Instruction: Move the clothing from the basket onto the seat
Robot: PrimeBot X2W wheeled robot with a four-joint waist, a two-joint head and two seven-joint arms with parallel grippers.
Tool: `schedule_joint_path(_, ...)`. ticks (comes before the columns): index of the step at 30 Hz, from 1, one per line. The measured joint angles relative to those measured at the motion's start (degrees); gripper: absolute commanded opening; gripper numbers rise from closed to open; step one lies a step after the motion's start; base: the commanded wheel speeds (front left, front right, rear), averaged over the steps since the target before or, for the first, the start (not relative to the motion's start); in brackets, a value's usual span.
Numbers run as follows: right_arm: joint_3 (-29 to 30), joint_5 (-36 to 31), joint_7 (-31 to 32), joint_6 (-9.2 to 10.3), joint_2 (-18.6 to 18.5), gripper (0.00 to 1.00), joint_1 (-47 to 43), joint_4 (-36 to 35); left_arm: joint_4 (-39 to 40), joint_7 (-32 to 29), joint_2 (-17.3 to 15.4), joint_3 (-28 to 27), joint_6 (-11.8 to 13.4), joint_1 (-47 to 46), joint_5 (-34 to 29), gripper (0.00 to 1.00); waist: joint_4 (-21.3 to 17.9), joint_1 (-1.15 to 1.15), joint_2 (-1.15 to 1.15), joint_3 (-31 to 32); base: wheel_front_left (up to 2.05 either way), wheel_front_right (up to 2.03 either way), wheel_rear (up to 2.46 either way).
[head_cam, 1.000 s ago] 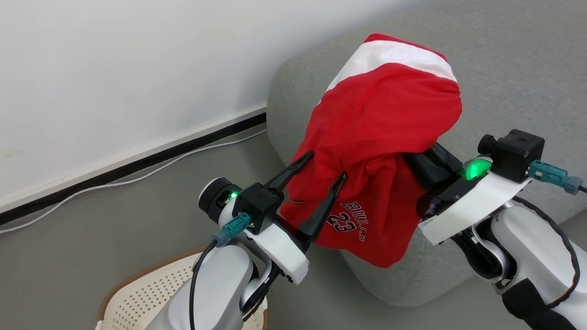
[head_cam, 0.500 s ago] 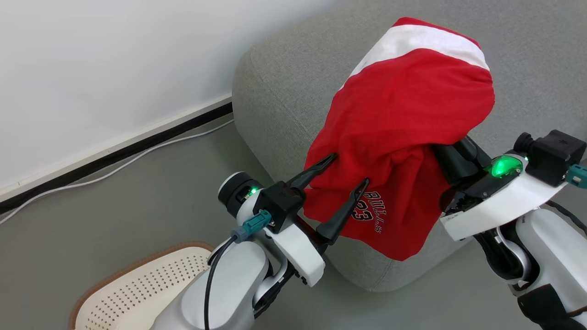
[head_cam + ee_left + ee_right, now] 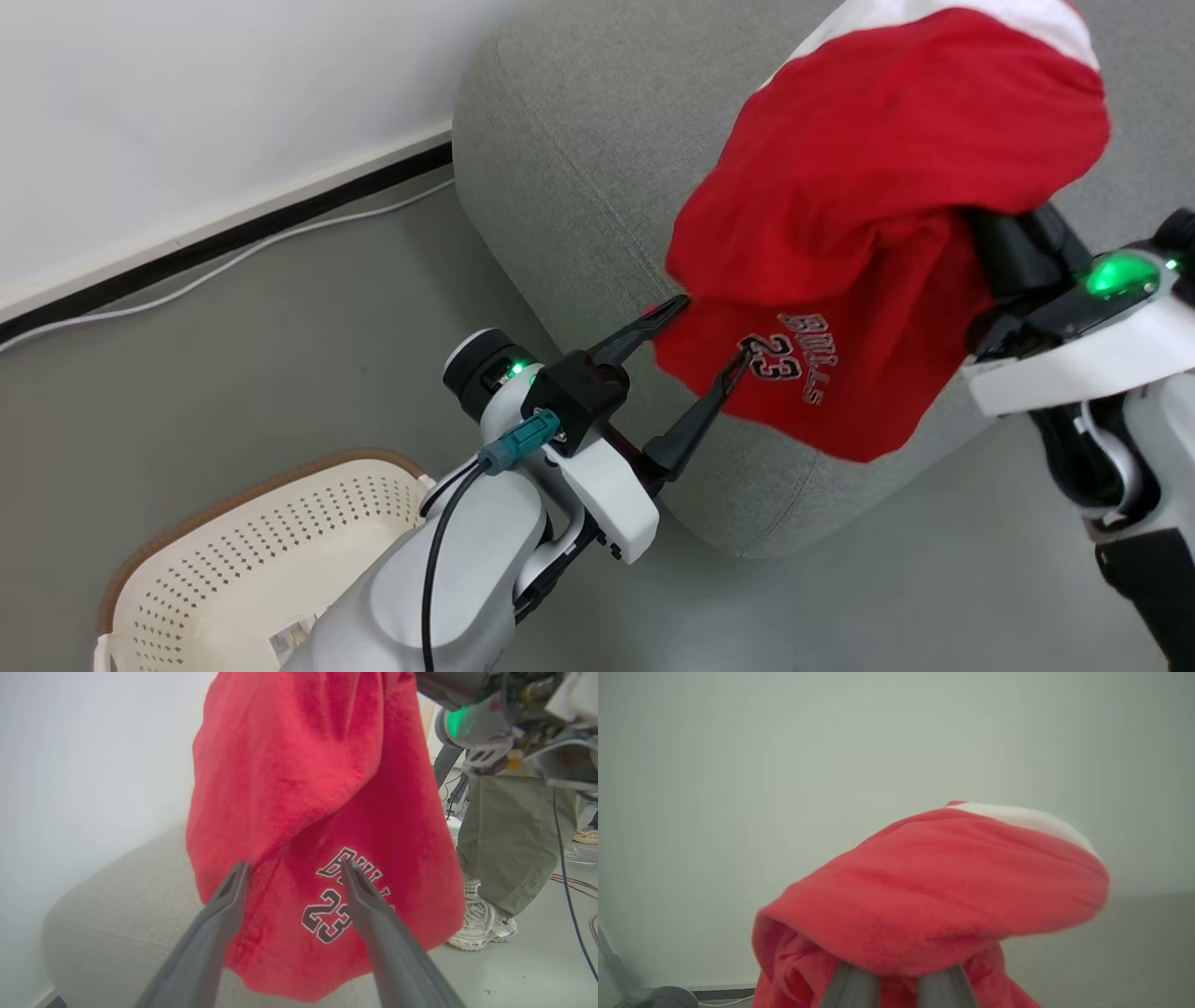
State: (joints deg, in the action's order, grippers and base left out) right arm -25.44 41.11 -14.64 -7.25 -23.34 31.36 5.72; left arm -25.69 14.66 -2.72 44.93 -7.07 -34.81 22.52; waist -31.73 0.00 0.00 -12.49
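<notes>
**Caller:** Right hand (image 3: pixel 894 985) is clamped on the clothing (image 3: pixel 868 187), its fingertips buried under the red fabric draped over them.

**Analyst:** The fabric hangs long-ways, from the white band (image 3: pixel 943 11), cut off at the head view's top edge, down-left to the "BULLS 23" print (image 3: pixel 803 359), over the seat's (image 3: pixel 579 187) rounded corner.

**Caller:** Left hand (image 3: pixel 711 329) has its fingers spread apart, tips at that print, gripping nothing.

**Analyst:** Is the hem touching the cushion? Can't tell. There's bare grey seat to the left of the clothing, and open floor (image 3: pixel 233 373) running down to the basket (image 3: pixel 280 541) at lower left.
</notes>
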Motion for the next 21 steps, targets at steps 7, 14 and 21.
schedule_joint_path(7, 8.09, -3.31, -0.01, 0.00, 1.43, 0.00, 5.23, 2.72, -1.88, 0.00, -0.21, -0.80, 0.00, -1.82, -2.55, 1.00, -0.16, 0.00, 0.00, -4.80, 0.00, 0.00, 0.00)
schedule_joint_path(14, 15.86, -6.46, -0.01, 0.00, 1.74, 0.00, 11.55, 7.43, -3.21, 0.01, -0.51, 0.03, 0.00, -4.24, -3.97, 1.00, 0.16, 0.00, 0.00, -10.37, 0.00, 0.00, 0.00)
schedule_joint_path(21, 23.84, -11.09, -0.01, -0.01, 1.41, 0.00, 18.19, 12.85, -5.36, 0.01, -0.65, 2.66, 0.00, -7.98, -4.85, 1.00, 2.01, 0.00, 0.00, -16.12, 0.00, 0.00, 0.00)
